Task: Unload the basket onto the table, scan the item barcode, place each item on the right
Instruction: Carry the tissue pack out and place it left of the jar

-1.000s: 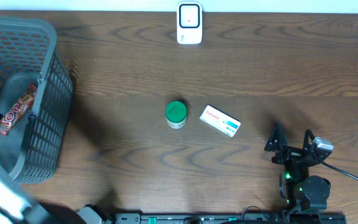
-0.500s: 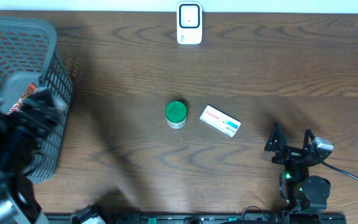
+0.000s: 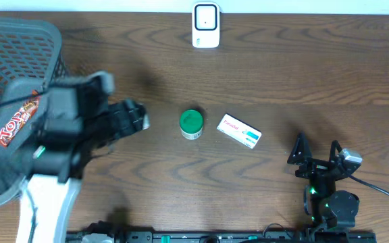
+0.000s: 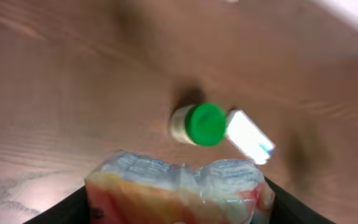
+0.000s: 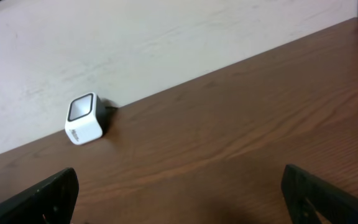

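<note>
My left gripper [image 4: 179, 202] is shut on a crinkly orange, red and white packet [image 4: 176, 186], held above the table. From overhead the left gripper [image 3: 137, 118] sits just right of the basket, and the packet is hidden under the arm. The white barcode scanner [image 3: 206, 25] stands at the back edge, also visible in the right wrist view as the scanner [image 5: 86, 118]. At the front right, my right gripper [image 3: 316, 150] rests open, and its wrist view shows the gripper [image 5: 185, 190] with nothing between its fingers.
A grey mesh basket [image 3: 53, 40] at the far left holds a red candy bar [image 3: 15, 121]. A green-lidded jar [image 3: 192, 123] and a white and blue box [image 3: 239, 131] lie mid-table, ahead of the left gripper as the jar [image 4: 199, 124] and box [image 4: 248, 135].
My left arm has swung up out of the basket and to the right toward the table's middle, carrying the packet. The right arm has not moved.
</note>
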